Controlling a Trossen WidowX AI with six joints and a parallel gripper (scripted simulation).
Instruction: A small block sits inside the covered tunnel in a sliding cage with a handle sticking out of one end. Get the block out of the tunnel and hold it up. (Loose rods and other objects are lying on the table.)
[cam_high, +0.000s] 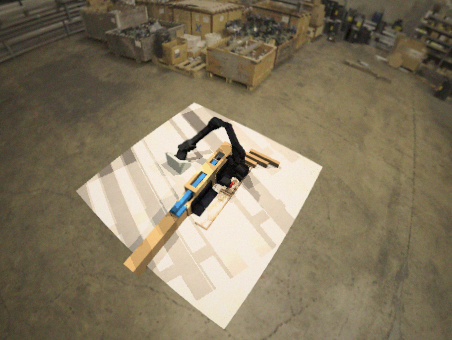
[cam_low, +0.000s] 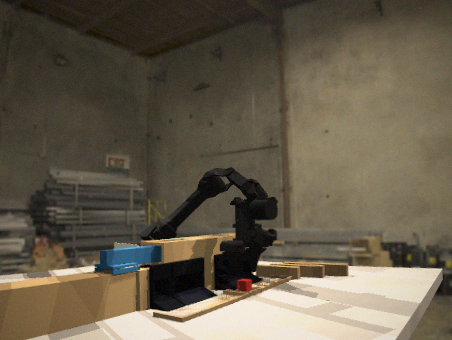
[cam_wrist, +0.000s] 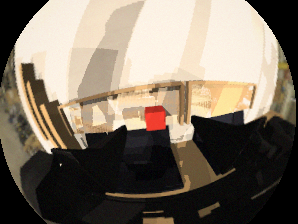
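Observation:
A small red block (cam_high: 231, 185) (cam_low: 244, 285) (cam_wrist: 155, 118) is outside the tunnel, in the shallow tray (cam_high: 206, 221) (cam_low: 182, 316) along the tunnel's side. The wooden tunnel (cam_high: 226, 149) (cam_low: 187, 248) has dark side openings and top windows. The blue sliding cage (cam_high: 181, 204) (cam_low: 131, 256) sticks out of the tunnel's near end and also shows through the windows. My gripper (cam_wrist: 160, 123) is open and empty, low over the tunnel's side. In the wrist view the block appears between its spread fingertips, not gripped. In the exterior view the fingertips blend into the dark opening.
A long wooden beam (cam_high: 155, 245) (cam_low: 65, 300) runs on from the cage end past the table's edge. Several loose wooden rods (cam_high: 265, 156) (cam_low: 336, 269) lie near the far end of the tunnel. A pale panel (cam_high: 176, 164) stands on the tunnel's other side.

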